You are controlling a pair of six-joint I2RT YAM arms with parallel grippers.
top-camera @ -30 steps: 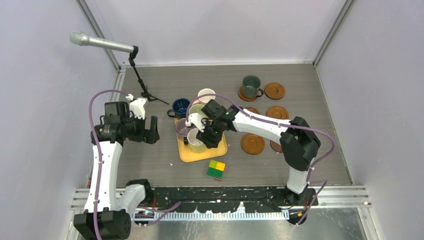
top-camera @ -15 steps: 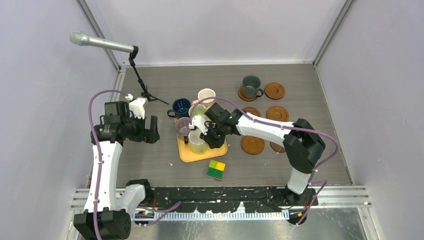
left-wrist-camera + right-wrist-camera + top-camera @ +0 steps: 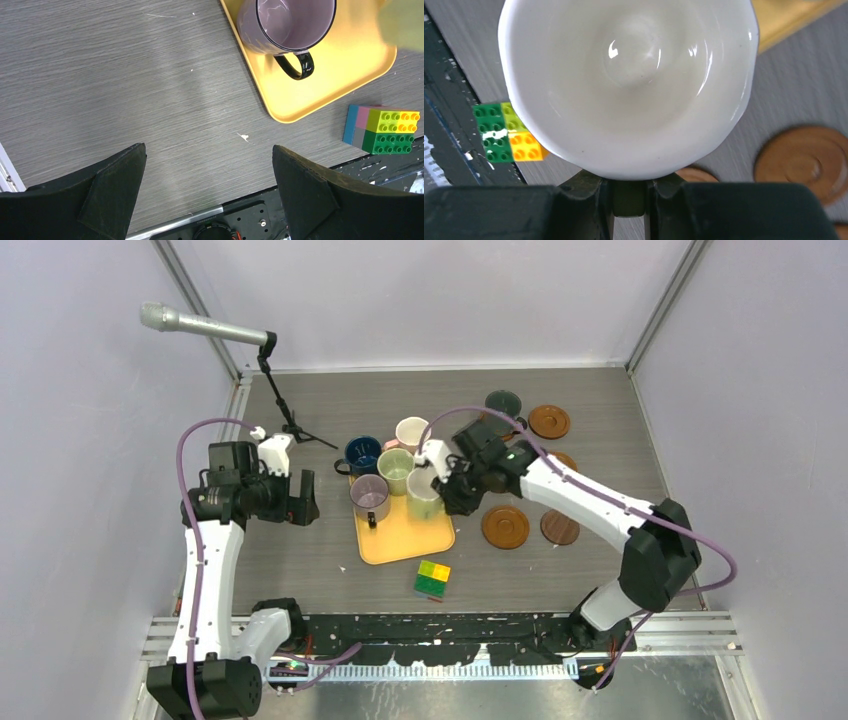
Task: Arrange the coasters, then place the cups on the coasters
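Observation:
My right gripper (image 3: 447,488) is shut on the handle of a pale cream cup (image 3: 424,497), held above the right edge of the orange tray (image 3: 405,542). In the right wrist view the cup's white inside (image 3: 629,75) fills the frame and its olive handle sits between the jaws of that gripper (image 3: 630,187). On or by the tray stand a mauve cup (image 3: 369,494), a light green cup (image 3: 395,469), a dark blue cup (image 3: 360,453) and a white-pink cup (image 3: 410,430). A dark grey-green cup (image 3: 503,404) stands on a coaster. Bare coasters (image 3: 549,421) (image 3: 505,527) (image 3: 559,527) lie at the right. My left gripper (image 3: 300,498) hangs open left of the tray.
A green, yellow and orange block (image 3: 432,578) lies in front of the tray. A microphone (image 3: 205,327) on a small stand is at the back left. The table's near edge with a black rail runs below the left gripper (image 3: 207,150).
My right gripper closed on the pale cup's handle at the tray's front, then carried it up and to the right. The left arm has not moved.

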